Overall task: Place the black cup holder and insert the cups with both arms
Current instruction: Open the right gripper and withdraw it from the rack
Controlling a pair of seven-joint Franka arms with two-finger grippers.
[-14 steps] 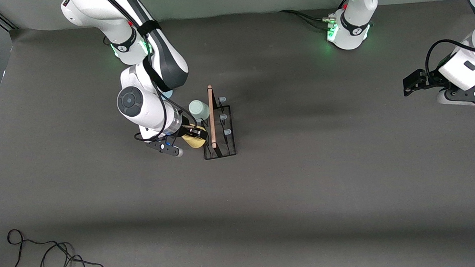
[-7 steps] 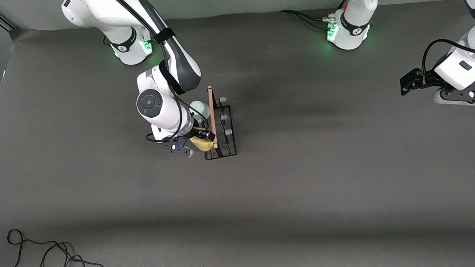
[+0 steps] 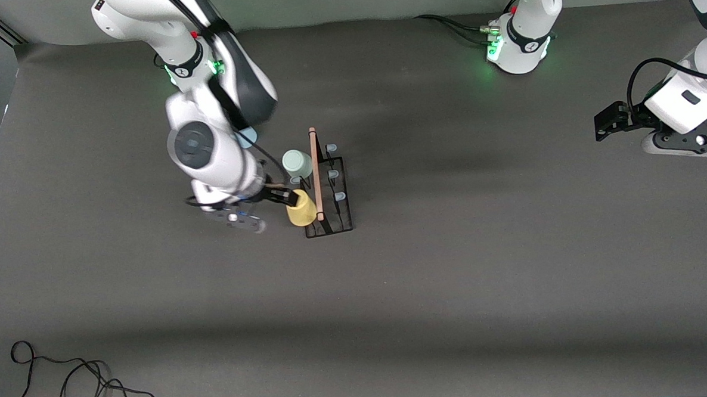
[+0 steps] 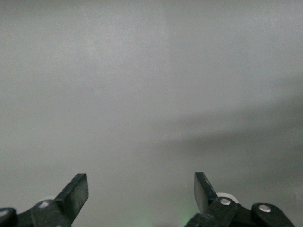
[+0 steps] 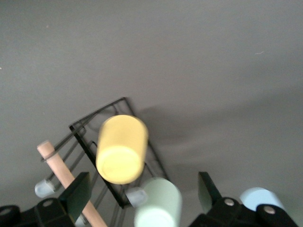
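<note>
The black cup holder [image 3: 346, 193] stands mid-table with its wooden rod [image 3: 315, 173] on top. The yellow cup [image 3: 302, 214] sits upside down on a prong at the holder's end nearer the front camera. The grey-green cup [image 3: 296, 163] sits on another prong on the same side. The light blue cup [image 3: 244, 137] stands on the table, partly hidden under the right arm. My right gripper [image 3: 283, 197] is open and empty, just beside the yellow cup. The right wrist view shows the yellow cup [image 5: 121, 149], grey-green cup [image 5: 158, 205], blue cup [image 5: 258, 198] and right gripper [image 5: 142, 193]. My left gripper [image 3: 610, 121] waits open.
Three capped prongs [image 3: 332, 174] on the holder's side toward the left arm are bare. A black cable [image 3: 69, 378] lies at the table's near corner at the right arm's end. The left wrist view shows its gripper [image 4: 139, 191] over bare grey table.
My right gripper has let go of the yellow cup, which now sits on its prong, and has drawn back toward the right arm's end. The left arm has barely moved.
</note>
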